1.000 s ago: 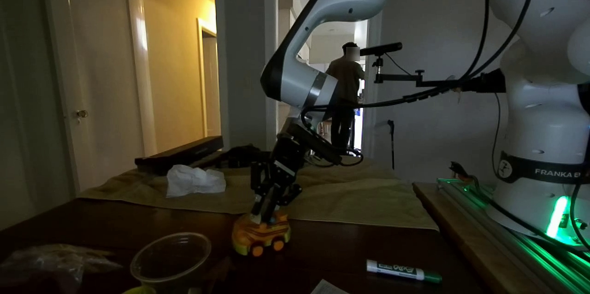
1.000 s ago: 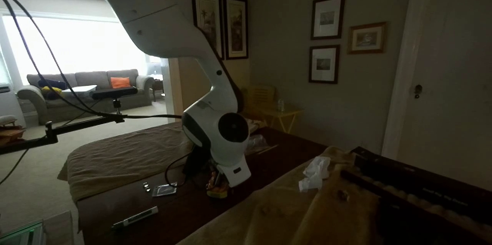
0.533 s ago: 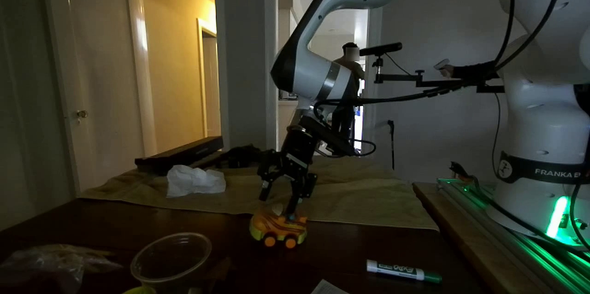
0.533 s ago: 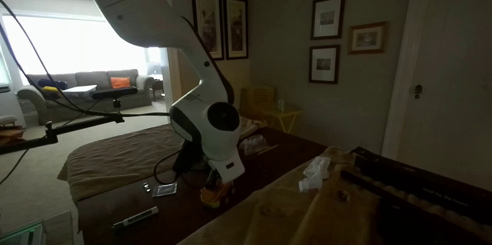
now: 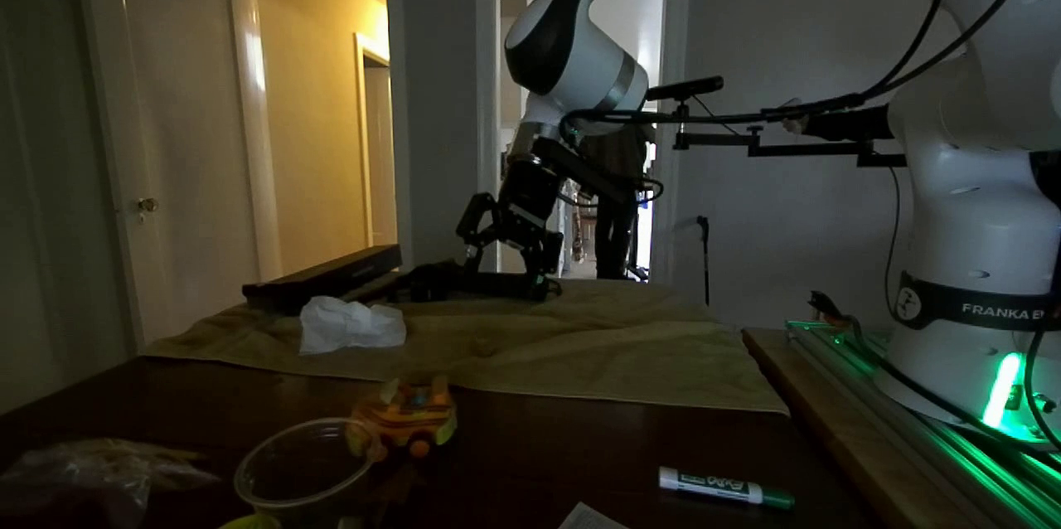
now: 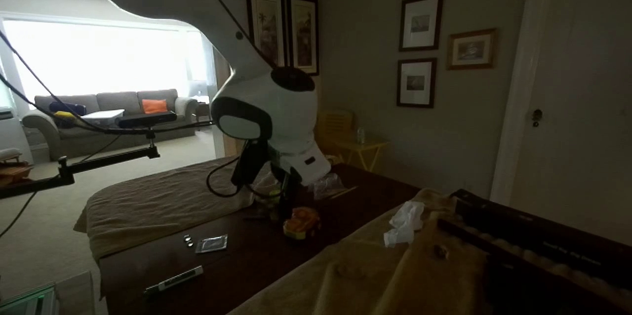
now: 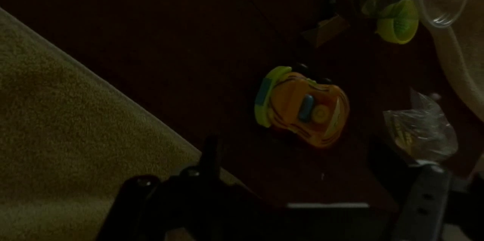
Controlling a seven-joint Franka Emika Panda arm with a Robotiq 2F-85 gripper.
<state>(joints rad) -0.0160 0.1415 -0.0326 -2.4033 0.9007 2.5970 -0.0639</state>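
Wrist view: gripper (image 7: 296, 151), jaws spread wide — clear of the orange toy car (image 7: 298, 107). Car rests on the dark table (image 7: 162, 44).

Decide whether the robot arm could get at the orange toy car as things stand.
Probably yes: its end effector stands open, and the wrist view shows nothing between it and the orange toy car.

Place: home | sofa (image 6: 118, 101) (orange cushion (image 6: 154, 106) on it) | framed pictures (image 6: 419, 22)
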